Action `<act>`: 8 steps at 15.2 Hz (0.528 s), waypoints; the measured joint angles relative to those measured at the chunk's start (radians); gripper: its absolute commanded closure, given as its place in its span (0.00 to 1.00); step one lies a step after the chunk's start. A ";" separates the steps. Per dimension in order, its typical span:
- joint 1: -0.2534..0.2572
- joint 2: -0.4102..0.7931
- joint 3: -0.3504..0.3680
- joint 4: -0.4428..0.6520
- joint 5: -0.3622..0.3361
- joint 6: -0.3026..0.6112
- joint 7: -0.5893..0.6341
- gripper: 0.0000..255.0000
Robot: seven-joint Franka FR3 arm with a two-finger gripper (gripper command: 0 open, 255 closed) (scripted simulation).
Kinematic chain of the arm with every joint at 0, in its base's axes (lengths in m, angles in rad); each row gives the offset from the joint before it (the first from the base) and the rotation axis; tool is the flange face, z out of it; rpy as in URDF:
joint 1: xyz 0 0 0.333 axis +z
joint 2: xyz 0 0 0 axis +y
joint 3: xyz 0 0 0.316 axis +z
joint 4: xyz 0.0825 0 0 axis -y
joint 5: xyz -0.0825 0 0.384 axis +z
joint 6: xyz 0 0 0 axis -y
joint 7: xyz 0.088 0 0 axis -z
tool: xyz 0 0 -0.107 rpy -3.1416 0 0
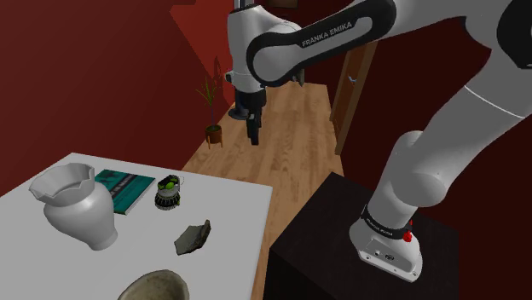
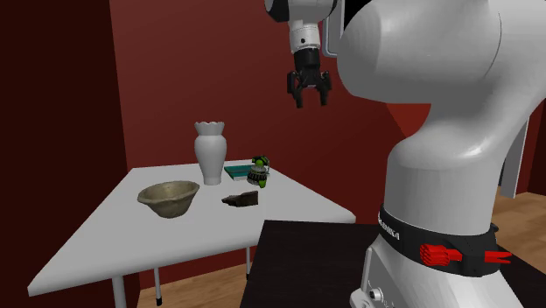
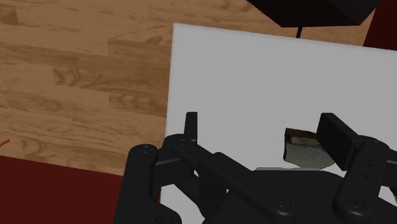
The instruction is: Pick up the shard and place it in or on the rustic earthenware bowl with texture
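Gripper (image 1: 253,135) hangs empty with fingers apart at upper centre of the shoulder view, shard (image 1: 193,238) low centre on the white table (image 1: 234,200), near the bowl (image 1: 153,286).

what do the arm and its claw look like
The arm has rounded white links with dark joints; one dark joint band carries white FRANKA EMIKA lettering. Near the base a black ring holds red marks. The claw is all black with two fingers.
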 measured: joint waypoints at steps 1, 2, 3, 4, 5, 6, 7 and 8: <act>0.008 0.043 0.014 0.017 -0.005 0.023 0.005 0.00; 0.015 0.080 0.024 0.027 -0.010 0.047 0.006 0.00; 0.019 0.116 0.030 0.045 -0.017 0.062 0.000 0.00; 0.024 0.148 0.036 0.059 -0.025 0.077 -0.005 0.00; 0.029 0.172 0.043 0.063 -0.031 0.095 -0.009 0.00; 0.037 0.208 0.053 0.077 -0.040 0.114 -0.007 0.00; 0.043 0.240 0.061 0.085 -0.049 0.134 -0.007 0.00; 0.048 0.281 0.067 0.109 -0.062 0.147 -0.009 0.00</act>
